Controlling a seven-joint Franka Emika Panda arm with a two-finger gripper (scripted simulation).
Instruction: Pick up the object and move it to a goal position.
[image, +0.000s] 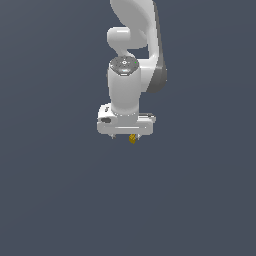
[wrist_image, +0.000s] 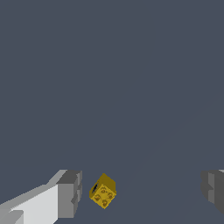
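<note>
We saw the white arm (image: 134, 60) reaching straight down in the exterior view, its end effector (image: 125, 135) pointed at the plain dark grey tabletop (image: 55, 200). The fingers were spread wide: in the wrist view one grey fingertip (wrist_image: 70, 194) stood on one side of the frame and the other sat far across at the opposite edge, with open grey surface between them. The small mustard-yellow block (wrist_image: 103, 191) lay inside that gap, just beside the first fingertip and well apart from the second; we could not tell whether it touched the nearer pad. It sat turned at an angle to the fingers, one face showing small round marks. In the exterior view the block (image: 132, 138) peeked out right under the end effector's body, slightly toward the exterior view's right of its middle. Nothing was clamped on it.
</note>
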